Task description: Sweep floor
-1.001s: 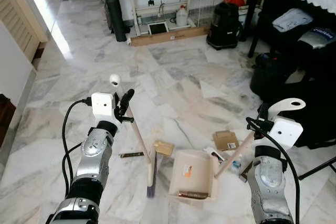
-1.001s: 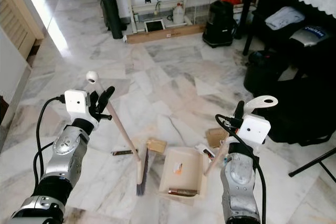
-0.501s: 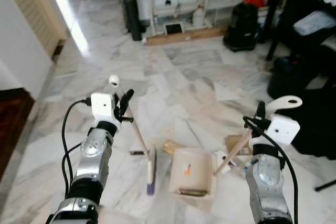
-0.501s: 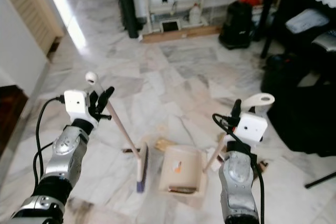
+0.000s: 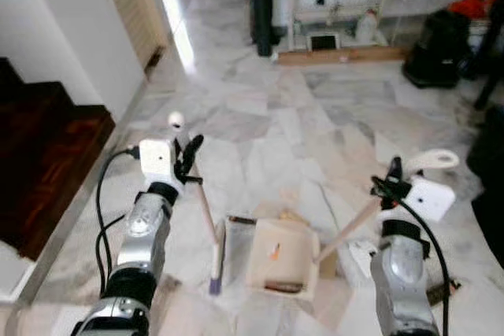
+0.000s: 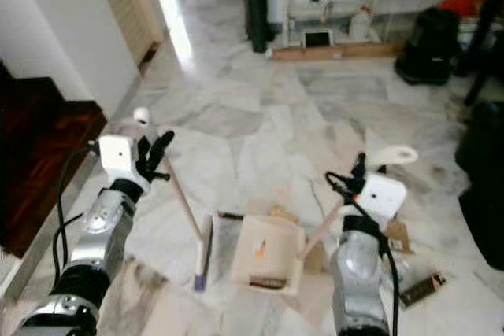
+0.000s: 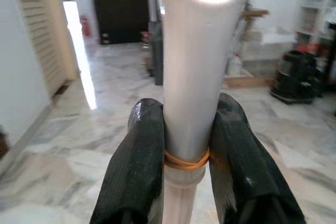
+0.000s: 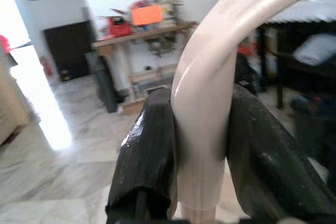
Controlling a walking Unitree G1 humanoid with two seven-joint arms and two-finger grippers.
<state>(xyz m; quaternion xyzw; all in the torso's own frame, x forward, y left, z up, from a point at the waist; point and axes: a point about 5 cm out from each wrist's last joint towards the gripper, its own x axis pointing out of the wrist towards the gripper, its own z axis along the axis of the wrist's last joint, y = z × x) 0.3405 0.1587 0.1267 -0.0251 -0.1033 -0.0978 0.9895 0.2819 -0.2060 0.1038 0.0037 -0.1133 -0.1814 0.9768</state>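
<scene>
Left eye view, left pincer [image 5: 189,153] gripping broom [image 5: 206,218], beige dustpan [image 5: 278,256]

The whole view has swung: a white wall and dark wooden stairs [image 5: 47,163] now fill the left of the frame, the black bags still show at the right edge. The dark strip [image 5: 240,219] now lies touching the dustpan [image 5: 277,256].

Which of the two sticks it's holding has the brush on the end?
The cream broom handle in the left hand; it ends in a flat brush head on the marble floor. The right hand holds the beige dustpan's handle.
</scene>
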